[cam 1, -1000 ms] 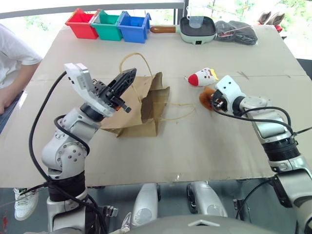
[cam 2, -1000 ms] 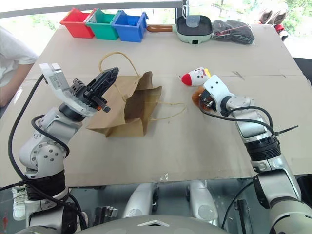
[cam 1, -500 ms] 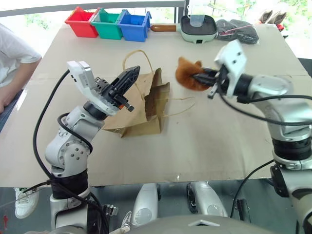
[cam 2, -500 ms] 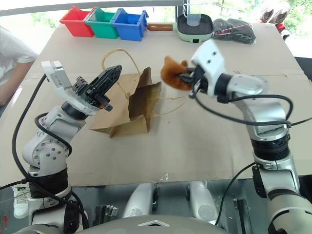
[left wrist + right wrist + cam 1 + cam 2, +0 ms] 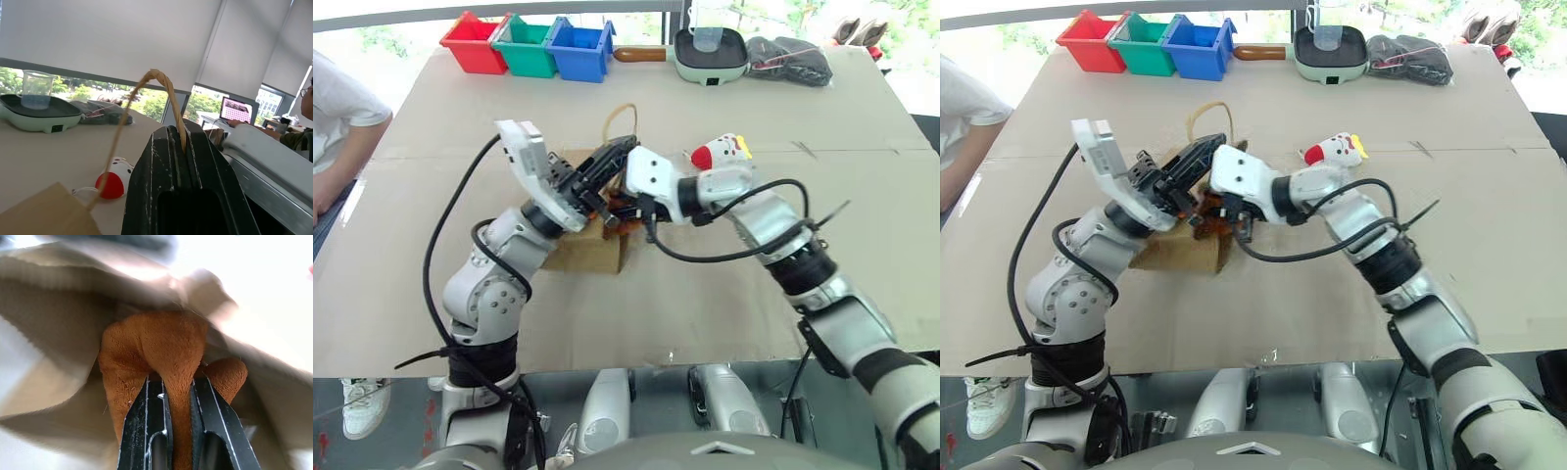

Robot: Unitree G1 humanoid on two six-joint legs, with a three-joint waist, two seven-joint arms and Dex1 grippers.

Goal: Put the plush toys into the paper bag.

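Observation:
The brown paper bag lies on the table. My left gripper is shut on one of its loop handles and holds that handle up. My right gripper is shut on the orange-brown plush toy and sits at the bag's mouth, with brown paper around the toy. In the head views only a patch of this toy is visible between the two grippers. The red-and-white plush toy lies on the table to the right of the bag, untouched.
Red, green and blue bins line the far edge. Beside them are a pale green pan holding a cup and a dark cloth bundle. A person in a white sleeve sits at the left edge.
My right gripper closed on the orange-brown toy, lifted it off the table and carried it left into the bag's mouth. My left gripper shifted slightly right with the handle.

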